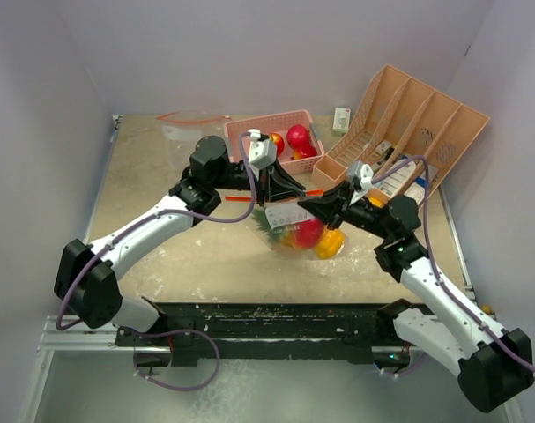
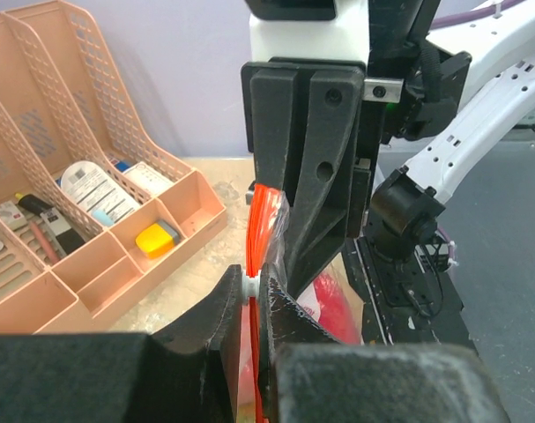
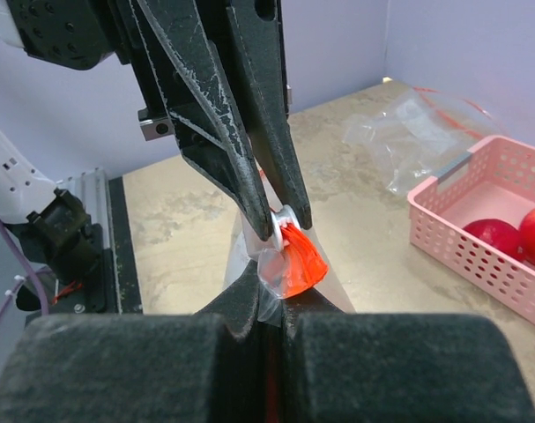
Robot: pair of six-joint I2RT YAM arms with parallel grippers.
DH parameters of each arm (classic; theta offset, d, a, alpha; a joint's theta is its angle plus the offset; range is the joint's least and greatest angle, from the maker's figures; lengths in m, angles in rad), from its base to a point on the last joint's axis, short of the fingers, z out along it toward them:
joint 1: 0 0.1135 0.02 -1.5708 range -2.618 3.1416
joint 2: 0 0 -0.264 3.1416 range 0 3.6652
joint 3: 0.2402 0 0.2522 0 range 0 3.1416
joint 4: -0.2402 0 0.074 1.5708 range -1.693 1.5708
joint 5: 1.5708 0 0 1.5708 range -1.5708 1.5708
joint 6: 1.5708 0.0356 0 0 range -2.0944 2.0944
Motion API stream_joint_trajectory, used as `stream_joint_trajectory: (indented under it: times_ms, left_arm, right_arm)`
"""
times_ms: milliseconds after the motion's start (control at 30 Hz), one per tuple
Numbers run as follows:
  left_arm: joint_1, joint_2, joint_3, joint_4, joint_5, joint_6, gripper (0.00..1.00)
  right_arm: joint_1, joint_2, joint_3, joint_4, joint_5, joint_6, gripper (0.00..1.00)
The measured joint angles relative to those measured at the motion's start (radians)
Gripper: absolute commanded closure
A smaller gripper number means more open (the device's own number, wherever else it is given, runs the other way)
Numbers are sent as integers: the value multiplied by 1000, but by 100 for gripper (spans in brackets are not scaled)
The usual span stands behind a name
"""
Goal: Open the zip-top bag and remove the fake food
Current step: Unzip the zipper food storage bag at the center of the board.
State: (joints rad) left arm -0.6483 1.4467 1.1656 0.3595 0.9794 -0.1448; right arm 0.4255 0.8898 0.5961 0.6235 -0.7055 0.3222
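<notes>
The clear zip-top bag [image 1: 289, 218] hangs between both grippers at the table's middle, its orange zip strip [image 2: 261, 220] bunched at the top. Inside it I see fake food: a red round one [image 1: 309, 231], a yellow pepper [image 1: 330, 244] and a green crown [image 1: 269, 231]. My left gripper [image 1: 300, 195] is shut on the white zipper slider [image 2: 251, 285], which also shows in the right wrist view [image 3: 286, 220]. My right gripper [image 1: 324, 204] is shut on the bag's top edge [image 3: 289, 264] right beside the slider. The two grippers' fingertips almost touch.
A pink basket [image 1: 249, 132] with red round fruits [image 1: 297, 137] stands just behind the grippers. A peach compartment organizer [image 1: 443, 123] with bottles and cartons leans at the back right. An empty clear bag [image 1: 192, 123] lies at the back left.
</notes>
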Motion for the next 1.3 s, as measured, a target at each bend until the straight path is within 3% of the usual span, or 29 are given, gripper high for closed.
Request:
stream_joint_trajectory:
  times_ms: [400, 800, 1200, 1300]
  left_arm:
    - [51, -60, -82, -19, -27, 7, 100]
    - [197, 11, -264, 335, 21, -188, 100]
    - [275, 61, -280, 438, 16, -245, 100]
    - [288, 62, -282, 443, 16, -260, 93]
  right_arm:
    - [-16, -116, 89, -276, 100, -125, 100]
    - [-19, -194, 214, -523, 257, -187, 100]
    - [-20, -267, 313, -643, 322, -216, 100]
    - [-20, -265, 313, -667, 321, -226, 100]
